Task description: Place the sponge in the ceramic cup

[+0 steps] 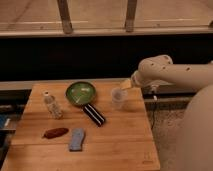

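Observation:
The sponge (76,139), a flat blue-grey pad, lies on the wooden table (120,145) near its front left. The ceramic cup (118,97), small and pale, stands upright near the table's right back edge. My gripper (126,84) hangs just behind and above the cup, at the end of the white arm (170,72) that reaches in from the right. It is far from the sponge and I see nothing held in it.
A green pan (80,93) with a dark handle (95,114) sits left of the cup. A clear plastic bottle (52,105) stands at the left. A reddish-brown lump (55,132) lies beside the sponge. A dark wall and rail run behind the table.

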Robot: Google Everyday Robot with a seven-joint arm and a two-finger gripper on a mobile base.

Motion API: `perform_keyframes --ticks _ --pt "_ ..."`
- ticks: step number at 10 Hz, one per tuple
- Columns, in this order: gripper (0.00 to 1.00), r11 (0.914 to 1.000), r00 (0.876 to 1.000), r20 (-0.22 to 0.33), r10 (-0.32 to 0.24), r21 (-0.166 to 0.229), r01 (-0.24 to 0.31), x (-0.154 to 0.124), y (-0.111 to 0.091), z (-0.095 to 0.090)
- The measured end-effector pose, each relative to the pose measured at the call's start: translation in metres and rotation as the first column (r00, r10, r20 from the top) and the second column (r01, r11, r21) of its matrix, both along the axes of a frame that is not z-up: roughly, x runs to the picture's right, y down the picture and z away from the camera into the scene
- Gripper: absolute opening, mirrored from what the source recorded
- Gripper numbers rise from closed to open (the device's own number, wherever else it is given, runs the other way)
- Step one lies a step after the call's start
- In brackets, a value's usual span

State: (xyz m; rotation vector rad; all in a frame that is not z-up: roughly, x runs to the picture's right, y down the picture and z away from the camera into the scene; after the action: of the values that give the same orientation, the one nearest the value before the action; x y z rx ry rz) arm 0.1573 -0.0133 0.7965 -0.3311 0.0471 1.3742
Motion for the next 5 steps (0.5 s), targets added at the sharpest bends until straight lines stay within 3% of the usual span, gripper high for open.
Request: perform_keyframes --ticks 5 --pt "0.8 0.9999 1.0 -0.015 -0.014 0.002 0.014 0.0008 -0.0001 -0.0025"
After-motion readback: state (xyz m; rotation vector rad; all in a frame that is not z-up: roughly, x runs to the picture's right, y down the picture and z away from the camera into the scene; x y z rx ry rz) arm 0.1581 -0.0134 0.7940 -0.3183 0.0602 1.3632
